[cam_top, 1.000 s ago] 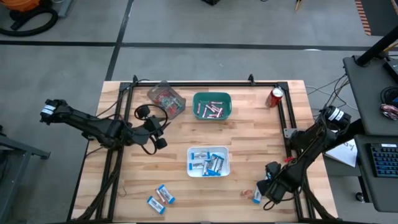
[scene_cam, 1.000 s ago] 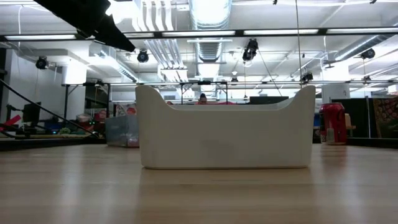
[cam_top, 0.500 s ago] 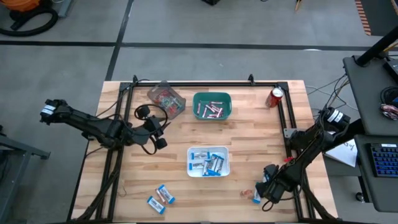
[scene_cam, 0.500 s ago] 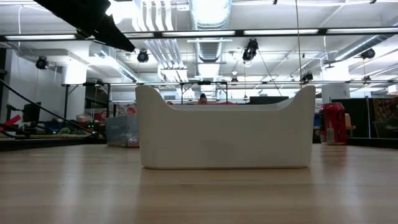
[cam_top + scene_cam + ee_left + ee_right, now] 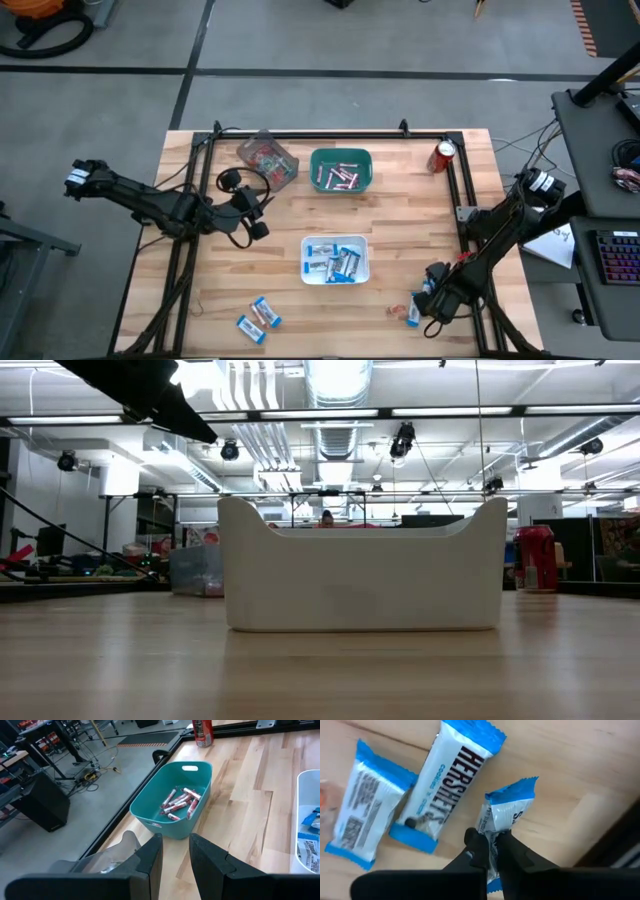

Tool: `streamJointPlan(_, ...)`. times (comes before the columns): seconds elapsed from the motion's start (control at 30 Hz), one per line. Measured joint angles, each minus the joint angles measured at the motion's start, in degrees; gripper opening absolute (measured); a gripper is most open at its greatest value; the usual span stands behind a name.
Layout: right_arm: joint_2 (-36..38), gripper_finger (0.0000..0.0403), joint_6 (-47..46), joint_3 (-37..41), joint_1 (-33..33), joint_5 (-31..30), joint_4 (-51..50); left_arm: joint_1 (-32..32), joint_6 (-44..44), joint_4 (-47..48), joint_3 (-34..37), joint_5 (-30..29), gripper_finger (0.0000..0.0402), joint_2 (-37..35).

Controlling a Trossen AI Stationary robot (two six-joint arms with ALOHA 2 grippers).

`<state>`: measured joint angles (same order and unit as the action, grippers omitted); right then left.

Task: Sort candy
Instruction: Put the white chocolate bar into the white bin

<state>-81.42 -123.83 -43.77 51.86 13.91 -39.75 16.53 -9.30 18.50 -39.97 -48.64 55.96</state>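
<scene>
Right gripper [image 5: 492, 851] at near right table edge, pinched tight on one blue-and-white packet [image 5: 502, 817] — two more packets [image 5: 452, 775] lying just beside — left gripper [image 5: 175, 857] waiting, fingers slightly apart, empty.

Blue-and-white candy packets: one [image 5: 502, 827] stands on edge, pinched in the right pincer [image 5: 490, 851]; two [image 5: 451, 775] lie flat beside it on the surface; others fill the white tray [image 5: 335, 262].

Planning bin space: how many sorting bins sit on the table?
3: a clear bin at the far left, a teal bin beside it, and a white bin mid-table.
</scene>
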Motion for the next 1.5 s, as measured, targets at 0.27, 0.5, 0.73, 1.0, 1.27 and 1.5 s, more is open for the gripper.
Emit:
streamJointPlan(0.27,8.6,0.0013,-1.6,0.0,-0.3,-2.7,-6.7,0.0,-1.1,-0.1,0.0,0.6,0.008,0.7)
streamJointPlan(0.5,15.6,0.0013,2.8,-2.0,-0.9,-23.9,-9.0,0.0,-2.0,-0.6,0.0,1.7,0.008,2.0)
streamJointPlan(0.73,18.5,0.0013,26.6,-5.7,-5.1,-48.0,-3.1,0.0,-1.8,-2.6,0.0,1.7,0.008,2.8)
streamJointPlan(1.0,17.7,0.0013,71.8,-6.7,-15.3,-50.7,19.6,0.7,-2.7,-3.4,-0.4,3.9,0.008,2.8)
streamJointPlan(1.27,12.1,0.0013,100.9,-6.5,-21.7,-46.6,35.2,4.5,-3.4,-3.5,-2.5,7.8,0.008,2.8)
streamJointPlan(1.5,4.5,0.0013,112.1,-6.3,-25.3,-46.3,41.0,9.5,-3.3,-2.3,-4.3,7.9,0.008,2.6)
